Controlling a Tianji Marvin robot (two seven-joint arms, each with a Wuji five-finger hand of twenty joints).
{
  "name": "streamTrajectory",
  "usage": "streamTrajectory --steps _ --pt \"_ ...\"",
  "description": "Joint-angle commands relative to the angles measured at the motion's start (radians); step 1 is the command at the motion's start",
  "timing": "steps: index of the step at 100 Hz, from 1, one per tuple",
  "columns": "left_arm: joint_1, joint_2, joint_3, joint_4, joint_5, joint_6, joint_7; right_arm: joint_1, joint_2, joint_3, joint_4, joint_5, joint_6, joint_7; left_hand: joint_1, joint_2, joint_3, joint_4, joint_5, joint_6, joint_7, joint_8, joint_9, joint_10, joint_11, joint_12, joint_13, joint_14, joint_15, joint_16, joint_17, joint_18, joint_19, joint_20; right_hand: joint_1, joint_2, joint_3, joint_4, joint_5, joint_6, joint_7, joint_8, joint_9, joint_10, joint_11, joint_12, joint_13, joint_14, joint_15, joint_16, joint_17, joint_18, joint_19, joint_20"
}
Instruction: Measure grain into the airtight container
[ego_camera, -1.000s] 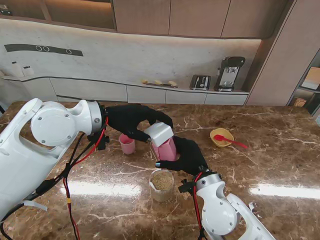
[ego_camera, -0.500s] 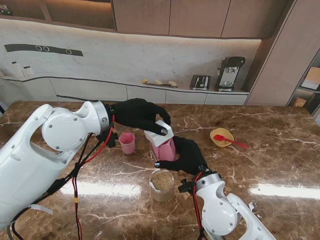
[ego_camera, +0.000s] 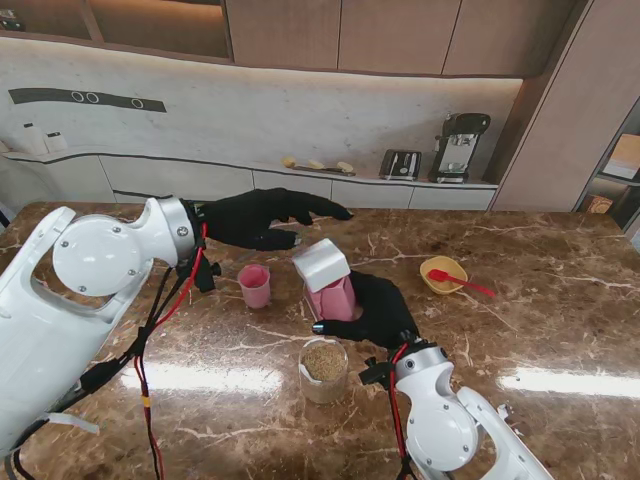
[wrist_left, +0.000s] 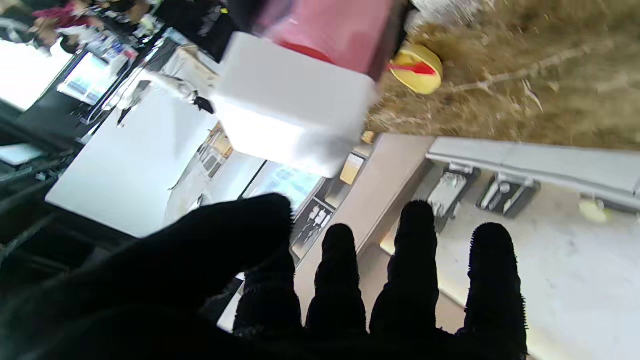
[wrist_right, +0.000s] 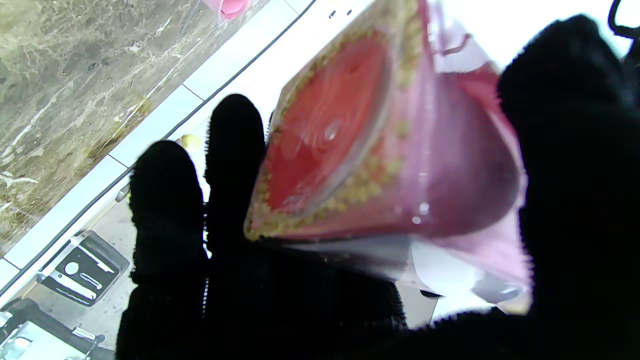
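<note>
My right hand (ego_camera: 375, 310) is shut on a pink container (ego_camera: 332, 298) with a white lid (ego_camera: 320, 265) sitting tilted on its top. In the right wrist view the pink container (wrist_right: 380, 150) shows grain along its base, with my fingers (wrist_right: 167, 200) wrapped beside it. My left hand (ego_camera: 262, 217) hovers open, farther from me and left of the lid, touching nothing. The left wrist view has the white lid (wrist_left: 292, 107) beyond spread fingers (wrist_left: 410, 260). A clear jar of grain (ego_camera: 324, 370) stands nearer to me than the container.
A small pink cup (ego_camera: 254, 286) stands left of the container. A yellow bowl (ego_camera: 443, 272) with a red spoon (ego_camera: 462, 283) lies to the right. A toaster (ego_camera: 400, 164) and a coffee machine (ego_camera: 458, 147) sit on the back counter.
My left hand has let go of the white lid and risen a little, with its fingers spread. The lid stays on the pink container, still held by my right hand.
</note>
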Motion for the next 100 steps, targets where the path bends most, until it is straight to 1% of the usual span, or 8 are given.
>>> streamTrajectory --steps 1,8,23,46,65,73,79,100 --pt "0.003 0.012 -0.003 -0.025 0.007 0.066 -0.044 -0.009 -0.002 0.003 -0.004 0.004 0.000 0.012 0.091 -0.112 0.151 -0.074 -0.032 -0.069 0.009 0.011 -0.071 -0.044 -0.015 -0.012 -0.046 -0.046 -0.037 -0.025 -0.028 0.014 -0.053 -0.009 0.205 0.218 0.291 0.035 0.127 -0.244 0.196 0.066 0.097 -0.130 0.130 0.050 0.044 -0.088 0.023 0.002 0.013 -0.027 0.043 0.016" --pt "-0.002 0.018 -0.003 -0.028 0.004 0.073 -0.072 -0.010 -0.002 0.004 -0.005 0.004 -0.002 0.012 0.203 -0.221 0.239 -0.260 -0.043 -0.101 0.009 -0.003 -0.103 -0.050 -0.004 -0.010 -0.063 -0.060 -0.045 -0.035 -0.031 0.012 -0.065 -0.012 0.206 0.219 0.291 0.034 0.127 -0.244 0.196 0.067 0.097 -0.130 0.130 0.050 0.046 -0.090 0.025 0.003 0.016 -0.028 0.044 0.016" --pt "-0.029 0.034 0.013 -0.021 -0.034 0.095 -0.155 -0.010 -0.002 0.002 -0.004 0.002 -0.002 0.010 0.242 -0.204 0.177 -0.400 -0.112 -0.085 -0.045 -0.050 -0.191 -0.052 -0.010 -0.018 -0.119 -0.083 -0.057 -0.039 -0.058 -0.003 -0.123 -0.030 0.206 0.220 0.291 0.033 0.127 -0.243 0.197 0.067 0.097 -0.131 0.130 0.050 0.045 -0.088 0.026 0.003 0.016 -0.028 0.044 0.016" --pt "-0.074 0.046 0.062 -0.003 -0.010 0.061 -0.203 -0.011 -0.001 -0.004 -0.009 -0.003 -0.002 0.013 0.136 -0.004 -0.267 -0.419 -0.140 -0.018 0.014 0.066 -0.111 -0.084 0.034 0.070 -0.043 -0.095 0.009 0.073 -0.056 -0.017 -0.150 0.010 0.214 0.220 0.296 0.035 0.126 -0.245 0.197 0.068 0.096 -0.132 0.129 0.051 0.043 -0.088 0.024 0.002 0.015 -0.027 0.044 0.016" --pt "-0.060 0.034 0.070 -0.007 0.073 0.019 -0.126 -0.013 -0.001 -0.004 -0.010 -0.004 -0.002 0.010 0.136 0.002 -0.397 -0.443 0.055 0.040 0.323 0.344 0.190 -0.071 0.221 0.330 0.136 -0.077 0.171 0.372 0.000 -0.036 -0.052 0.091 0.212 0.222 0.294 0.033 0.125 -0.245 0.196 0.068 0.095 -0.131 0.128 0.051 0.043 -0.090 0.024 0.001 0.015 -0.027 0.044 0.016" --pt "-0.052 0.028 0.074 -0.009 0.104 0.004 -0.094 -0.012 -0.001 -0.006 -0.010 -0.006 -0.002 0.011 0.164 0.001 -0.594 -0.478 0.116 0.049 0.426 0.386 0.324 -0.070 0.277 0.388 0.220 -0.072 0.217 0.425 0.021 -0.050 0.007 0.097 0.212 0.222 0.294 0.034 0.125 -0.244 0.196 0.068 0.096 -0.132 0.129 0.051 0.043 -0.089 0.024 0.001 0.015 -0.027 0.044 0.016" --pt "-0.046 0.024 0.080 -0.012 0.137 -0.002 -0.067 -0.011 -0.001 -0.008 -0.009 -0.006 -0.003 0.011 0.187 0.050 -0.795 -0.469 0.158 0.065 0.473 0.375 0.443 -0.065 0.337 0.415 0.311 -0.051 0.282 0.457 0.051 -0.068 0.066 0.099 0.211 0.222 0.294 0.033 0.125 -0.246 0.196 0.067 0.095 -0.132 0.128 0.051 0.043 -0.089 0.024 0.001 0.015 -0.027 0.044 0.016" --pt "-0.027 0.001 0.104 -0.007 0.173 0.013 0.035 -0.005 -0.002 -0.018 -0.008 -0.004 -0.003 0.012 0.059 0.191 -1.062 -0.419 0.287 0.155 0.506 0.199 0.829 -0.017 0.515 0.364 0.638 0.069 0.595 0.418 0.163 -0.097 0.286 0.066 0.211 0.221 0.294 0.034 0.126 -0.245 0.196 0.067 0.095 -0.132 0.128 0.050 0.043 -0.089 0.024 0.001 0.015 -0.027 0.044 0.015"
